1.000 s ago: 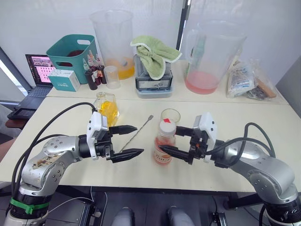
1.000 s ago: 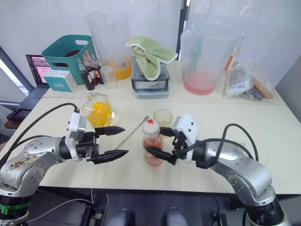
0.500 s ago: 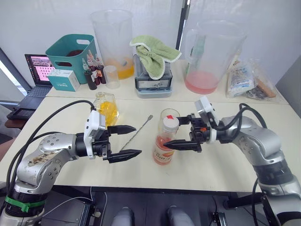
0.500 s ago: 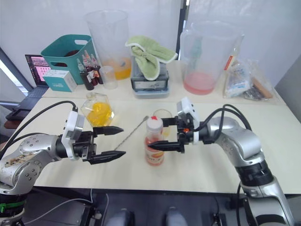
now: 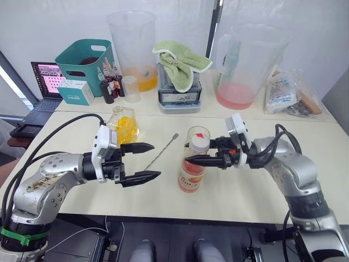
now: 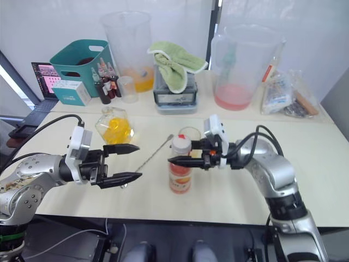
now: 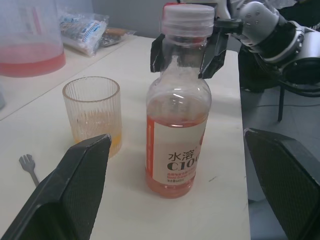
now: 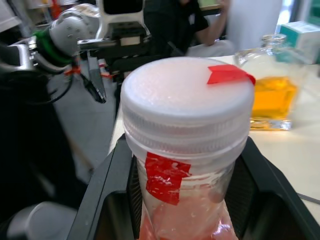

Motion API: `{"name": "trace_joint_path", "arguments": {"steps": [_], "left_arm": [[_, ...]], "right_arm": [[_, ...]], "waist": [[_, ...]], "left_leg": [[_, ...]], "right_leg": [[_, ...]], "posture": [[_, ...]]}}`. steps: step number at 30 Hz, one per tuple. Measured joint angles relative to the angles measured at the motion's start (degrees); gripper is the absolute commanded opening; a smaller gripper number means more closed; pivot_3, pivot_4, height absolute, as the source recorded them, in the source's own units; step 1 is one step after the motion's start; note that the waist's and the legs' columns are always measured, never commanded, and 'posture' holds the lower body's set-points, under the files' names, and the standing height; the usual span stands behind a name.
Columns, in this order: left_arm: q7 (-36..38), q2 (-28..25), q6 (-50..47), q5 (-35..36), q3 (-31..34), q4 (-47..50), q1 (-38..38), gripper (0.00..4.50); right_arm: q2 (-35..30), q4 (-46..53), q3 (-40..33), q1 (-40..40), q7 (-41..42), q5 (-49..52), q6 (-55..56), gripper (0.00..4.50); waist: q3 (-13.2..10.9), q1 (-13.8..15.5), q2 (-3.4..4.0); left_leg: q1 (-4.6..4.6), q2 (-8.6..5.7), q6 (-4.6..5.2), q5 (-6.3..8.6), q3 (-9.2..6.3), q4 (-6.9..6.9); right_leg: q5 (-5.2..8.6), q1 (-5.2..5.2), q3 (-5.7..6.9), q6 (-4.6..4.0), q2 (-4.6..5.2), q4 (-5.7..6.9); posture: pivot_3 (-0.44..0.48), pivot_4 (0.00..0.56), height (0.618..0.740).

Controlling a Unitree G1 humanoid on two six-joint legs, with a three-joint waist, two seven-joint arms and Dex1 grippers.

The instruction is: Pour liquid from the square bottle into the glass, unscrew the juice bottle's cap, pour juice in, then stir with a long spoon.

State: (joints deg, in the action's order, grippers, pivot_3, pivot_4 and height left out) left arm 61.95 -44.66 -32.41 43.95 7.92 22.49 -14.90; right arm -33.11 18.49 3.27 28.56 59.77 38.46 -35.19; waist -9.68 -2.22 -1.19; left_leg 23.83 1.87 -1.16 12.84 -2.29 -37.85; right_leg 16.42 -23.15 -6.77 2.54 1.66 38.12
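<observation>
Juice bottle [image 5: 191, 168] standing upright near the middle of the bench [image 5: 245, 191], just in front of the ribbed glass [image 7: 93, 113], which already holds a little yellow liquid at its bottom. Clear thin plastic, roughly half full of pink juice (so probably light and a bit top-heavy once tilted, with walls likely to give under a hard squeeze). Smooth label around the body, likely slippery; ridged white cap [image 8: 188, 100] with red tape on top and at the neck, the better place for a twisting grip. Best held low on the body with one set of fingers while the other turns the cap. Right gripper [image 5: 203, 156] reaching in from the right at neck height, its fingers [image 7: 214, 52] closed on either side of the neck just under the cap, gripping it. Left gripper [image 5: 138, 162] to the left of the bottle and well apart from it, fingers [image 5: 143, 176] spread wide, holding nothing. Square bottle [image 5: 124, 125] with amber liquid at the far left of the bench, long spoon [image 5: 159, 154] lying flat between it and the juice bottle.
</observation>
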Motion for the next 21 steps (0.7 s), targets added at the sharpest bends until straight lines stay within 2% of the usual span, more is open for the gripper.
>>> {"name": "trace_joint_path", "arguments": {"steps": [3, 5, 10, 13, 17, 19, 21], "left_arm": [[-0.02, 0.38, 0.94, -0.67, 0.01, -0.16, 0.05, 4.50], [-0.06, 0.90, 1.71, -1.13, 0.02, -0.69, 0.07, 4.50], [0.01, 1.51, 2.68, -2.02, -0.10, -1.87, 0.12, 4.50], [0.07, 1.66, 2.71, -2.32, -0.27, -2.74, 0.00, 4.50], [0.87, 1.66, 2.71, -2.34, -0.60, -3.28, -0.75, 4.50], [1.42, 1.66, 2.71, -2.35, -0.67, -3.36, -1.18, 4.50], [1.86, 1.65, 2.71, -2.38, -0.68, -3.89, -1.34, 4.50]], "right_arm": [[2.39, 10.44, -2.58, -4.38, -12.09, 2.19, -5.62, 1.59], [4.93, 18.65, -4.61, -6.31, -23.45, 3.46, -10.94, 1.59], [15.28, 33.25, -5.84, -9.91, -50.29, 2.44, -22.94, 1.59], [16.70, 35.78, -4.01, -12.61, -58.19, 0.44, -27.64, 1.59], [18.22, 38.71, -1.92, -14.18, -63.20, -1.73, -29.07, 1.59], [18.80, 39.55, -1.15, -14.90, -64.43, -2.46, -29.06, 2.62], [18.99, 40.16, 0.05, -16.54, -65.56, -3.45, -29.23, 3.27]], "waist": [[0.00, -0.11, 0.00], [0.00, -0.20, 0.00], [0.02, -0.31, -0.02], [0.01, -0.14, -0.02], [0.02, -0.25, -0.03], [0.03, -0.26, -0.03], [0.05, -0.28, -0.06]], "left_leg": [[0.00, 0.00, -0.01, 0.00, -0.04, 0.00], [0.00, 0.00, -0.03, -0.02, -0.07, 0.00], [0.01, 0.01, -0.20, -0.12, -0.14, 0.06], [0.05, -0.06, -0.27, -0.16, -0.14, 0.05], [0.03, -0.02, -0.27, -0.16, -0.13, 0.05], [0.02, -0.01, -0.27, -0.16, -0.14, 0.05], [0.02, -0.02, -0.27, -0.16, -0.14, 0.05]], "right_leg": [[0.00, -0.01, 0.01, 0.00, -0.01, 0.03], [0.00, -0.02, 0.01, 0.00, -0.02, 0.07], [0.00, -0.03, 0.02, 0.00, -0.06, 0.06], [0.01, 0.00, 0.00, 0.00, -0.01, -0.03], [0.03, 0.01, 0.01, -0.03, -0.06, -0.05], [0.04, 0.02, 0.02, -0.04, -0.07, -0.04], [0.04, 0.02, 0.01, -0.04, -0.06, -0.04]], "posture": [[0.000, 0.150, 0.740], [0.000, 0.150, 0.740], [0.000, 0.150, 0.740], [0.000, 0.150, 0.740], [0.000, 0.150, 0.740], [0.000, 0.150, 0.740], [0.000, 0.150, 0.740]]}}
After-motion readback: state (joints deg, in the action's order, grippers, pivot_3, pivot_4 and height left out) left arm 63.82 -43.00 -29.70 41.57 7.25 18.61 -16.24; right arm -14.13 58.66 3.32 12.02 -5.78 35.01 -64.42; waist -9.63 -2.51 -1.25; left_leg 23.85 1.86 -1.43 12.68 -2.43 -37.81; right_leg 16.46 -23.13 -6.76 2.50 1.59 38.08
